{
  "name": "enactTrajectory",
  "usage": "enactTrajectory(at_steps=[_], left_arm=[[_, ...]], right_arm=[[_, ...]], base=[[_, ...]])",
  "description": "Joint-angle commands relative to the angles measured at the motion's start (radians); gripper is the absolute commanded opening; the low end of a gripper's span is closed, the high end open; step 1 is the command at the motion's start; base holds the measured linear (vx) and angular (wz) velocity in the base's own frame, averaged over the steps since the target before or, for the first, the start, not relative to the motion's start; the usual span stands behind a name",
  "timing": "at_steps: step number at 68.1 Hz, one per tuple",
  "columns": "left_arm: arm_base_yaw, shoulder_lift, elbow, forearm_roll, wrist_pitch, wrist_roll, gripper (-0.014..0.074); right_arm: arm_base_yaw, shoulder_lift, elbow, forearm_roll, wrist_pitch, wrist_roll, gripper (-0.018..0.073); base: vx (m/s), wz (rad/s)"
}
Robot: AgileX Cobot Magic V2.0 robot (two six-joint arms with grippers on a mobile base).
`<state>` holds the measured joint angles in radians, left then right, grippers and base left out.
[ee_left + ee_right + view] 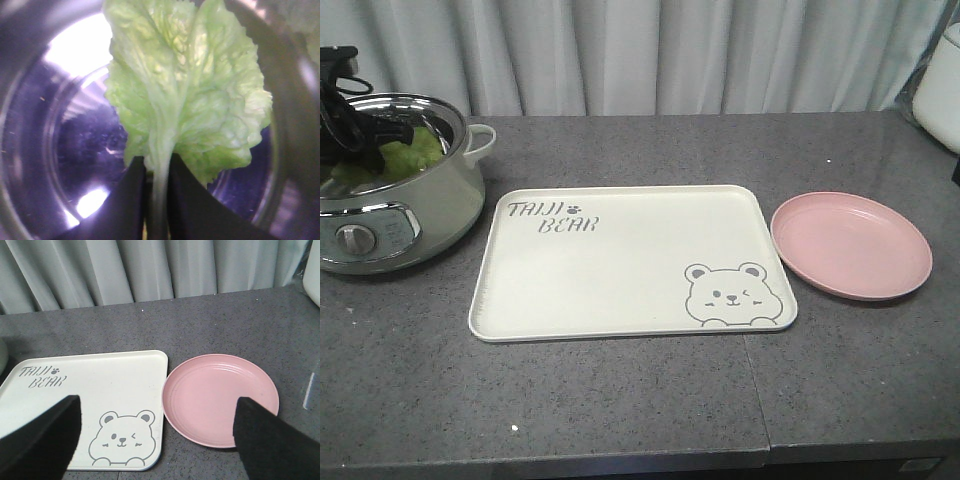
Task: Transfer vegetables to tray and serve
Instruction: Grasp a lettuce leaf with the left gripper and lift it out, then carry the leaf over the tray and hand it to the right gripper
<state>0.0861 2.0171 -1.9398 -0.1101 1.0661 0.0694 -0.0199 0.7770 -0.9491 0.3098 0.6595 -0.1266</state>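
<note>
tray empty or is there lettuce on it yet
Empty: the tray shows only its lettering and bear drawing. The lettuce is in the pot, its stem pinched by the left gripper.

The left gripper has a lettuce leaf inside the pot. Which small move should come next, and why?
Probably raise the left gripper straight up: its jaws pinch the rib of the lettuce leaf inside the pot, and the tray lies bare.

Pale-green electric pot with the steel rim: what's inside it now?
A light-green crinkly lettuce leaf, and the left pincer shut on its pale rib above the shiny steel floor. That leaf covers the floor behind it.
</note>
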Motion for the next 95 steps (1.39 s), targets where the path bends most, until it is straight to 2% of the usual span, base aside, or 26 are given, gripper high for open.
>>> enactTrajectory(at_steps=[1,17,24,30,39,44,49,54,57,74,95], left_arm=[[0.001,-0.108,-0.030,-0.019,-0.061,0.000,-0.0007],[0.001,-0.229,-0.030,-0.020,-0.048,-0.006,-0.0006],[0.000,-0.286,-0.030,-0.066,-0.030,-0.011,-0.0006],[-0.004,-0.334,-0.030,-0.135,-0.023,-0.010,-0.0006],[-0.009,-0.386,-0.030,-0.281,-0.013,0.023,-0.0006],[-0.026,-0.403,-0.030,-0.372,0.007,0.068,-0.0006],[-0.064,-0.408,-0.030,-0.452,0.032,0.122,-0.0006],[-0.104,-0.407,-0.030,-0.512,0.058,0.153,-0.0006],[-0.132,-0.407,-0.030,-0.533,0.072,0.156,-0.0006],[-0.320,-0.402,-0.030,-0.543,0.081,0.180,-0.0006],[-0.492,-0.401,-0.030,-0.543,0.061,0.180,-0.0006]], right_arm=[[-0.002,0.000,-0.032,0.014,-0.061,-0.010,0.0591],[-0.002,0.000,-0.032,0.031,-0.065,-0.016,0.0591],[-0.002,0.018,-0.032,0.124,-0.084,-0.098,0.0591],[-0.002,0.063,-0.032,0.299,-0.100,-0.242,0.0591],[-0.002,0.154,-0.032,0.712,-0.078,-0.570,0.0591],[-0.002,0.211,-0.032,1.007,-0.017,-0.779,0.0591],[-0.002,0.260,-0.032,1.239,0.060,-0.944,0.0591],[-0.002,0.309,-0.032,1.430,0.134,-1.052,0.0591],[-0.002,0.329,-0.032,1.498,0.174,-1.086,0.0591],[-0.002,0.424,-0.098,1.507,0.331,-1.076,0.0591],[-0.002,0.430,-0.107,1.509,0.328,-1.071,0.0591]], base=[[0.00,0.00],[0.00,0.00],[0.00,0.00],[0.00,0.00],[0.00,0.00],[0.00,0.00],[0.00,0.00],[0.00,0.00],[0.00,0.00],[0.00,0.00],[0.00,0.00]])
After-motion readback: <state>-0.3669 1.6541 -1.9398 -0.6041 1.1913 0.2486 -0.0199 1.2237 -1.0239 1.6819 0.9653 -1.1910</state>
